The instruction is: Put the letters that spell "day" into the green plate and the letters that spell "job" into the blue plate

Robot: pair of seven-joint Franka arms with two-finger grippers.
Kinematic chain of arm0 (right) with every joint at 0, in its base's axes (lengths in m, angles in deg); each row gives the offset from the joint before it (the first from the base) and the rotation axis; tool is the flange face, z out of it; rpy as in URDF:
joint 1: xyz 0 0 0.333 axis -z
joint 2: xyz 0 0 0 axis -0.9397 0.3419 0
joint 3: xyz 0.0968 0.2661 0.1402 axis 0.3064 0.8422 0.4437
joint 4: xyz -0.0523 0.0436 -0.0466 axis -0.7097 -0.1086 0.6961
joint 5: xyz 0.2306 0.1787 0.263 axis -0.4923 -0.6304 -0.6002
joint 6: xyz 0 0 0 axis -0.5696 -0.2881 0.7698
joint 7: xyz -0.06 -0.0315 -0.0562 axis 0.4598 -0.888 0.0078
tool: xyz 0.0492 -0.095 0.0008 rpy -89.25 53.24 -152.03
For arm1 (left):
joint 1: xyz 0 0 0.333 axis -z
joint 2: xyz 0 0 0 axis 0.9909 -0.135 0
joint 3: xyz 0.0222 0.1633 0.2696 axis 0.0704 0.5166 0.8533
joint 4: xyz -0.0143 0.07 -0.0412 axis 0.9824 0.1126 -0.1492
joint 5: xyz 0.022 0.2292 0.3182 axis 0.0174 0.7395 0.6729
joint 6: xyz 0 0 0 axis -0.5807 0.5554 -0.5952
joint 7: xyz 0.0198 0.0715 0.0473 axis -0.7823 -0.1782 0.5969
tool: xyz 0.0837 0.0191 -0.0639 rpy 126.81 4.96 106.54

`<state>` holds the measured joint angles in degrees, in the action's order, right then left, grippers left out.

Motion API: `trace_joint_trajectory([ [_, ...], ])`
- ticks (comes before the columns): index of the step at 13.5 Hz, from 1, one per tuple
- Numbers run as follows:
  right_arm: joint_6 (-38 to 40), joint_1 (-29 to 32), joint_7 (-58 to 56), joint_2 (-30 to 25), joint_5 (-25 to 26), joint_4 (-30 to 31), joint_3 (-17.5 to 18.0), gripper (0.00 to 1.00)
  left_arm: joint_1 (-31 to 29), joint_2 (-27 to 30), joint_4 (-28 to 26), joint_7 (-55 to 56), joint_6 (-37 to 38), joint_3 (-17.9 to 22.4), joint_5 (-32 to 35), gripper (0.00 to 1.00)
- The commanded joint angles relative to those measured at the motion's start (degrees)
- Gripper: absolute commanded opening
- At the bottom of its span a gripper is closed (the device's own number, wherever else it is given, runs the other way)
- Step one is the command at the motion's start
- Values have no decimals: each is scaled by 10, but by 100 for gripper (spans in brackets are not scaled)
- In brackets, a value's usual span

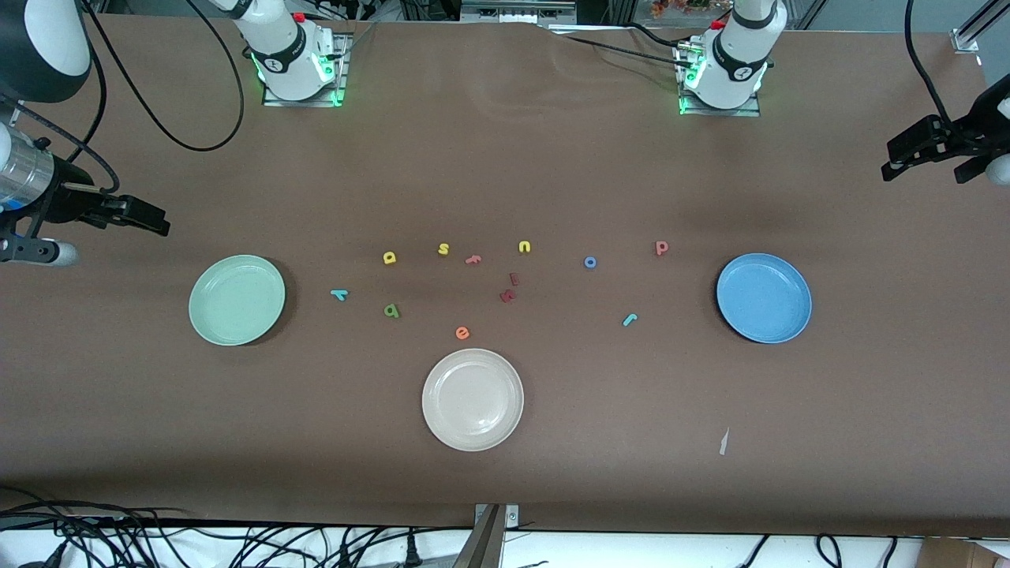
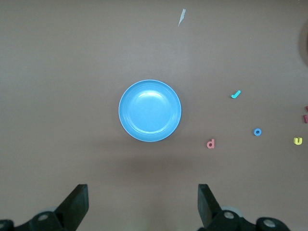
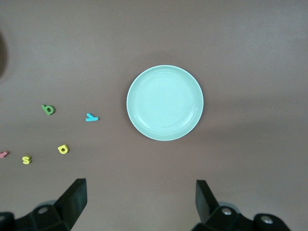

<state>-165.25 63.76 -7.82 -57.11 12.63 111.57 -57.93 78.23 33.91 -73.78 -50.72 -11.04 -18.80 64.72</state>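
Left wrist view shows the left gripper (image 2: 142, 204) with its two fingers spread wide and nothing between them, hanging in the air over bare table at the left arm's end, with the blue plate (image 2: 150, 110) below its camera. Its arm waits. In the front view, the left gripper (image 1: 927, 154) shows at the edge of the picture. The right gripper (image 3: 141, 202) is likewise spread wide and holds nothing, over bare table at the right arm's end, looking down on the green plate (image 3: 165, 102); that arm waits too, and the right gripper (image 1: 138, 217) appears at the other edge of the front view.

Both plates have nothing in them. All the letters lie loose on the table (image 1: 505, 158) between the two plates. Near the green plate (image 1: 237, 300) lie the teal y (image 1: 339, 295), the dark green letter (image 1: 391, 311) and, farther from the front camera, the yellow letter with a round bowl (image 1: 389, 257). Toward the blue plate (image 1: 764, 297) lie the salmon-red letter (image 1: 661, 248), the blue o (image 1: 590, 262) and, nearer to the front camera, the teal j (image 1: 630, 319).

In the middle sit a yellow s (image 1: 443, 249), a yellow u (image 1: 524, 247), a pink letter (image 1: 473, 259), two dark red letters (image 1: 509, 289) and an orange e (image 1: 462, 333). A cream-white plate (image 1: 473, 400) lies nearer to the front camera than the e.
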Motion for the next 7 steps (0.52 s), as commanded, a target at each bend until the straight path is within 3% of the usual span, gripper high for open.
trace_joint_trajectory([
  [1,-6,4,-4,-5,9,10,4,100,2,-7,19,7,16,-3,16,100],
  [7,-7,5,-5,-5,9,9,4,100,2,-7,19,8,17,-3,16,100],
])
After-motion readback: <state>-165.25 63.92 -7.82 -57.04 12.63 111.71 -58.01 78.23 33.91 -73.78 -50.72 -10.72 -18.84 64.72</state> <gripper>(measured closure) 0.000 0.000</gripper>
